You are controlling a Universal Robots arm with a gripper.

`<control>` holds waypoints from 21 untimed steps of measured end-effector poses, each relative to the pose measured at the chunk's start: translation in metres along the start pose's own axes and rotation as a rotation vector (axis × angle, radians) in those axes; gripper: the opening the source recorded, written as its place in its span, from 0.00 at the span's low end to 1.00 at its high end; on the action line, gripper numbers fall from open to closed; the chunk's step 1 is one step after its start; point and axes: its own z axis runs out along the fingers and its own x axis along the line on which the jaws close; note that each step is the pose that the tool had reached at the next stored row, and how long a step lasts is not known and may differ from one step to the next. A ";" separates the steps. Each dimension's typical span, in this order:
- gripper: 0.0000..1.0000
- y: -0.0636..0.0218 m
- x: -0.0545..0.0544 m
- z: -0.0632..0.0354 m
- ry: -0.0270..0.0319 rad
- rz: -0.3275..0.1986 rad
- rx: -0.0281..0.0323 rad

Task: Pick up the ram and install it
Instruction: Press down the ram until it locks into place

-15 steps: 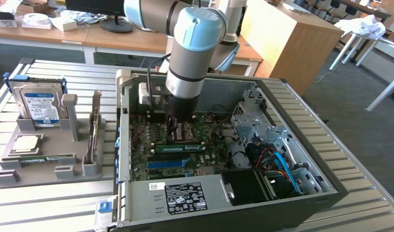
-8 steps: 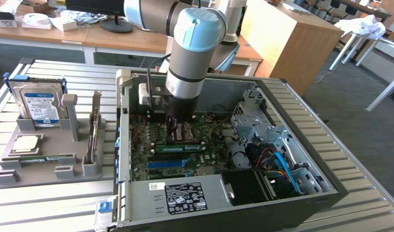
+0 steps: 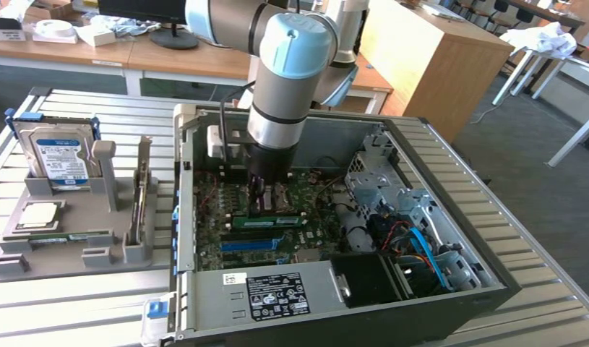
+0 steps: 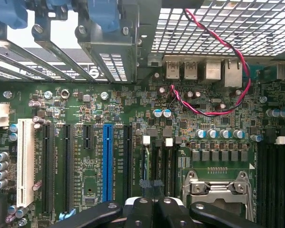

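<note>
A ram (image 3: 268, 219), a narrow green stick with black chips, stands on edge on the motherboard (image 3: 274, 238) inside the open computer case. My gripper (image 3: 261, 202) hangs straight above it, fingertips at or just over its top edge. In the wrist view the black fingers (image 4: 140, 211) are pressed together, so the gripper (image 4: 153, 204) is shut with nothing visibly between them. A thin edge of the ram (image 4: 146, 164) runs out from under the fingertips, beside the black memory slots (image 4: 164, 166). I cannot tell whether it is fully seated. Another green stick (image 3: 58, 237) lies in the grey fixture.
The grey fixture (image 3: 92, 217) on the exterior view's left also holds a hard drive (image 3: 58, 155), a silver processor (image 3: 39, 213) and an upright expansion card (image 3: 140, 195). Case walls (image 3: 439, 188), the drive cage, cables and the power supply (image 3: 265, 293) surround the gripper. A processor socket (image 4: 216, 190) lies close by.
</note>
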 end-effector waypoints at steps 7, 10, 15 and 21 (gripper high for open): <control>0.10 0.0000 0.000 0.0019 0.0001 0.000 0.0009; 0.10 0.0000 0.000 0.0020 0.0001 0.000 0.0009; 0.10 0.0000 0.000 0.0029 0.0001 0.000 0.0013; 0.10 0.0002 0.000 0.0038 -0.0001 0.000 0.0021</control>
